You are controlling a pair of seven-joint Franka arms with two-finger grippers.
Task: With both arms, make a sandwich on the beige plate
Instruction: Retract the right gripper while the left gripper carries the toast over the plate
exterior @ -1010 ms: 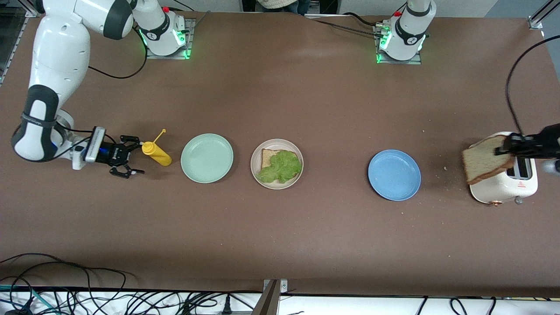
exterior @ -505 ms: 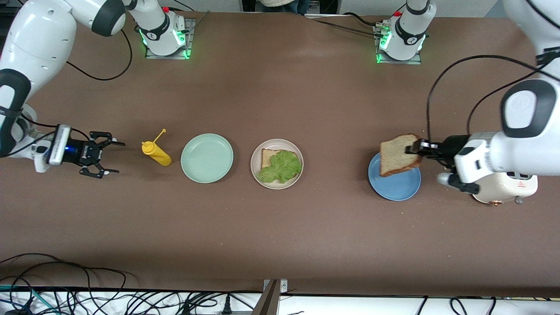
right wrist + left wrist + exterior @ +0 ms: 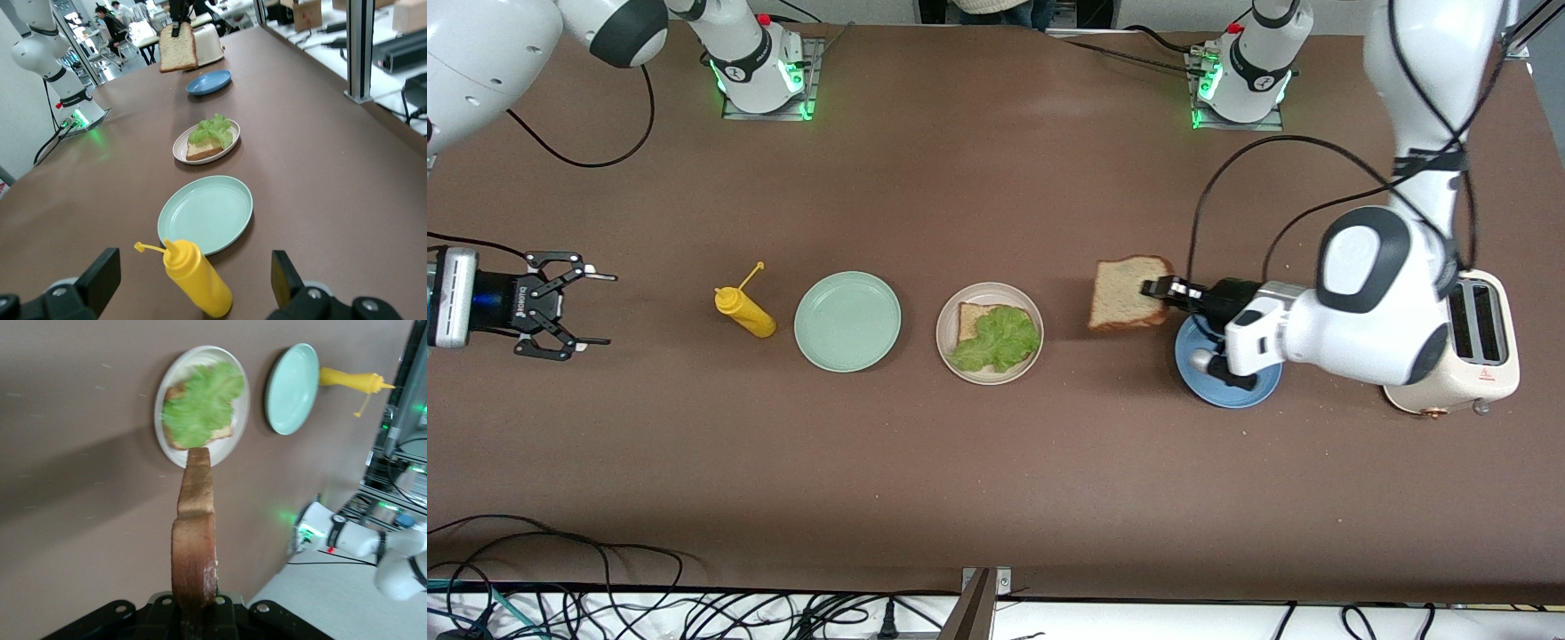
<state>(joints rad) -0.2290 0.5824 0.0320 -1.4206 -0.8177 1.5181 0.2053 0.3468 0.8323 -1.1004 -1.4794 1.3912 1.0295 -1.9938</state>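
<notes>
The left tool (image 3: pixel 1158 288) is gripping a bread slice (image 3: pixel 1125 292) tightly over the surface between the blue plate (image 3: pixel 1202 388) and the beige plate (image 3: pixel 948 311) carrying bread and lettuce (image 3: pixel 998 339), while the right tool (image 3: pixel 591 309) is moving back from the mustard bottle, wide open, holding nothing.

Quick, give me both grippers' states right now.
Left gripper: shut on the bread slice, in the air between the blue plate and the beige plate.
Right gripper: open, holding nothing, beside the mustard bottle.
</notes>
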